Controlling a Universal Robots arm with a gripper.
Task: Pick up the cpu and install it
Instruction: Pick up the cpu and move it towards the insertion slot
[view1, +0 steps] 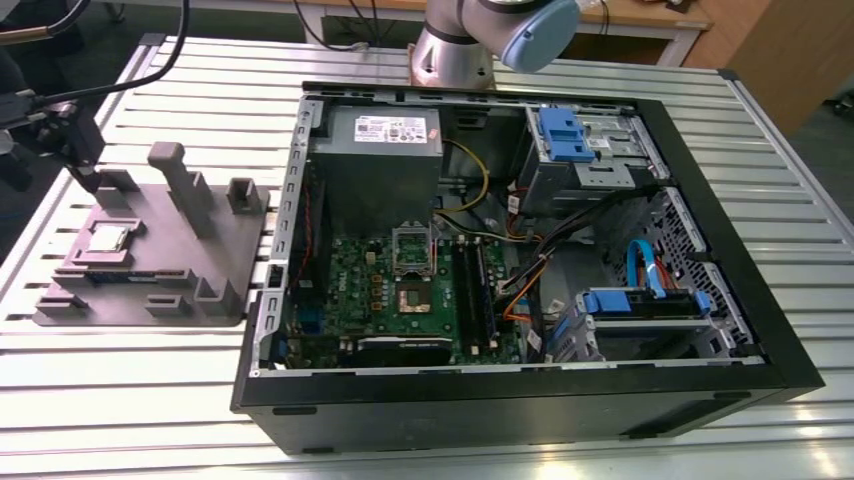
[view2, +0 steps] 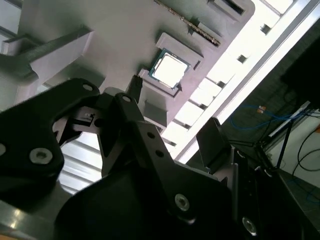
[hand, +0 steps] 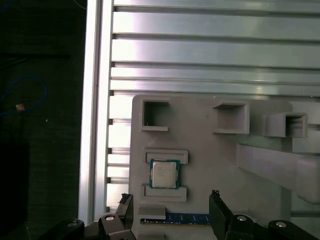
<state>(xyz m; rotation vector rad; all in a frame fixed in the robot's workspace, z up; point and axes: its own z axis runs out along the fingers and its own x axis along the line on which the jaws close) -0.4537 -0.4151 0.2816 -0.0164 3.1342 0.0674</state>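
The cpu (hand: 164, 174) lies flat, metal top up, in a shallow pocket of the grey fixture tray (hand: 210, 150). The tool (hand: 171, 202) hangs right over that end of the tray, spread wide and carrying nothing. In the first wrist view the two black fingers (hand: 216, 205) stand well apart, wider than the chip. The cpu sits just past their tips, roughly centred on the gap, and nothing touches it. That wide spread makes sense for a thin chip that has to be taken by its edges, not its face. The raised lips on two sides of the pocket look meant to keep the chip square and always in the same spot. Just beside it, a blue-labelled memory stick (hand: 187, 218) rests in its own slot, so the tray seems to hold parts ready for pick-up. Moving outward in the exterior view, the tray sits on the slatted aluminium table (view1: 174, 420) at that view's left. It is well apart from the open computer case (view1: 534, 400). The case lies on its side with the panel off, so the motherboard (view1: 400, 300) faces up. The socket (view1: 415, 292) looks uncovered and empty, below the grey power supply (view1: 380, 135). By my reading, the pick has not yet been made.
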